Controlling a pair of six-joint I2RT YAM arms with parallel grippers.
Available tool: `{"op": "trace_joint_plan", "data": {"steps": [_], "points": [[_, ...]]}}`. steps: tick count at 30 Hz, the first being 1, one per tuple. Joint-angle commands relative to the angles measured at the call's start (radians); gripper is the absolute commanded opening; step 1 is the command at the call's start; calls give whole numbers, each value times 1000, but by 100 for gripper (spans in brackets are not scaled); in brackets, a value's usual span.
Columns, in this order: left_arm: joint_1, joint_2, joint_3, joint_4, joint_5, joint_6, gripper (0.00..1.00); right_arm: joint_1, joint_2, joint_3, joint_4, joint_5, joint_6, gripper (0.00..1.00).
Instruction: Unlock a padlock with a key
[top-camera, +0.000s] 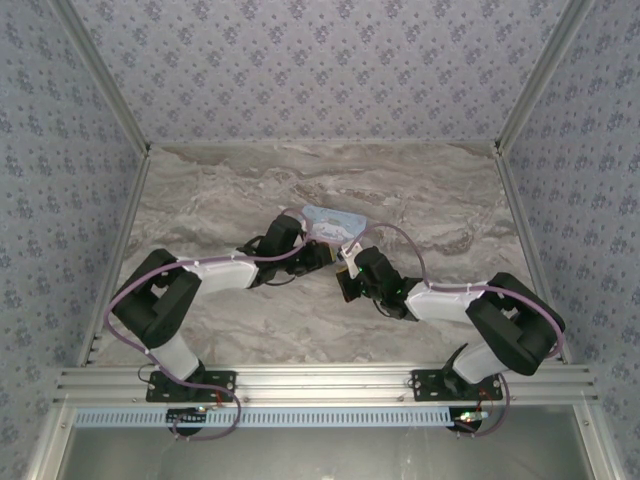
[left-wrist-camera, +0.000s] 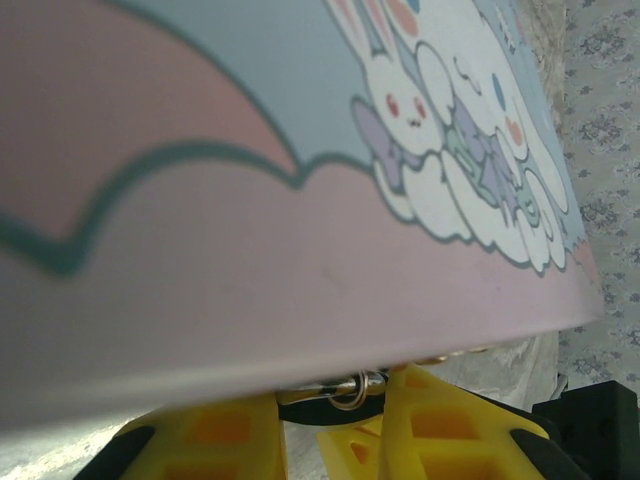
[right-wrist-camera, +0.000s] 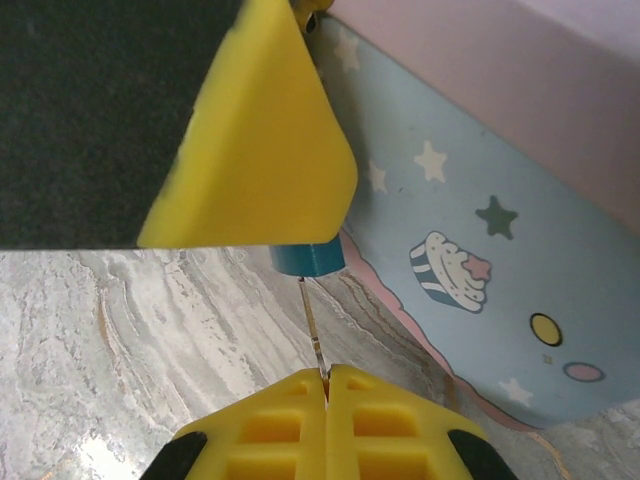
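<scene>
Left claw (left-wrist-camera: 340, 400) grasps the teal padlock (right-wrist-camera: 308, 258) between its fingers, with the cartoon tin box (left-wrist-camera: 300, 200) close ahead. Right claw (right-wrist-camera: 327, 380), clenched on the thin key (right-wrist-camera: 312, 330), holds it straight ahead, tip touching the padlock's end, above the surface (right-wrist-camera: 100, 320).

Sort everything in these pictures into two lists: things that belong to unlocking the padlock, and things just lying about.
Belongs to the job:
- padlock, held by the left end effector
- key, pinched in the right end effector, its tip at the padlock

Just there:
- tin, right beside the padlock
- table
</scene>
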Motion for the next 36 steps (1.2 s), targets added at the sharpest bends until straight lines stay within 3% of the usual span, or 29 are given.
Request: {"op": "trace_joint_plan", "data": {"steps": [1, 36], "points": [[-9, -34, 37, 12, -1, -9, 15, 5, 5, 34, 33, 21, -14, 0], [-9, -30, 40, -1, -9, -10, 15, -8, -36, 24, 47, 21, -18, 0]]}}
